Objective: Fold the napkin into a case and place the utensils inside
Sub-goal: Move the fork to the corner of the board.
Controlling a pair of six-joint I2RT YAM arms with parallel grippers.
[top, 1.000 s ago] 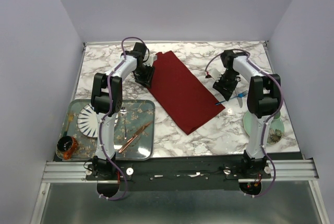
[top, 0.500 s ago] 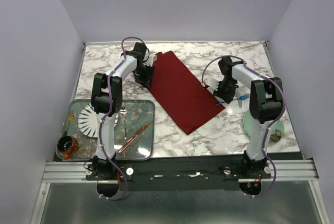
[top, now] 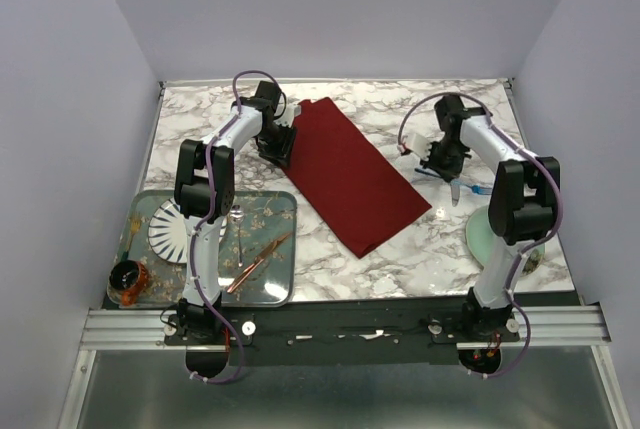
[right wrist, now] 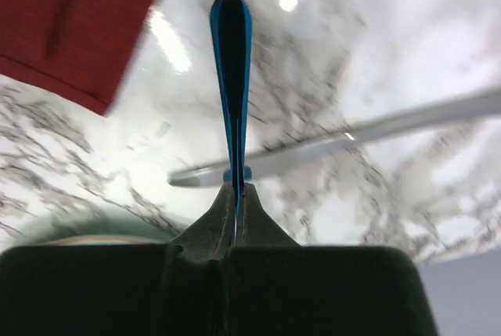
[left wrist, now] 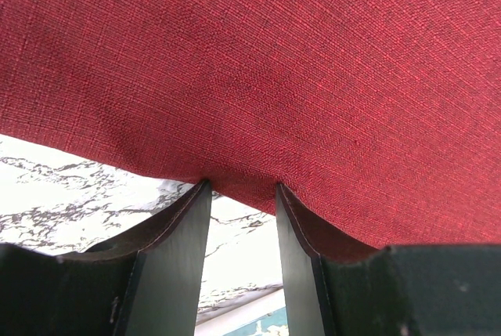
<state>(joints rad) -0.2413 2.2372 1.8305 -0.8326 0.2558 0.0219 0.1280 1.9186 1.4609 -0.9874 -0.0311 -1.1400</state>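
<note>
Right claw: the right claw is clamping tight on the utensils' blue-handled fork. It is gripping the fork near its middle so that the handle is pointing straight ahead of the fingers, probably to slide it lengthwise into the cloth.
Silvery utensil: the pale silvery utensil is lying crosswise just beyond the fingertips, under the blue handle. Whether the two are touching cannot be told. It is looking like the nearest thing in the way, and it may get dragged along.
Case: the napkin is lying flat on the marble table as a long dark red case. One corner of it is showing ahead and to the left of the right claw, near but apart.
Left claw: the left claw is standing half open at the case's far left edge, with both fingertips on top of the hem. It seems to be holding the cloth's edge down rather than pinching it.
Green plate: a pale green plate is sitting just behind and below the right claw.
Tray: a glass tray is waiting well behind the left claw. It is carrying a copper knife, a small spoon, a striped plate and an amber jar, none of them in the path.
</note>
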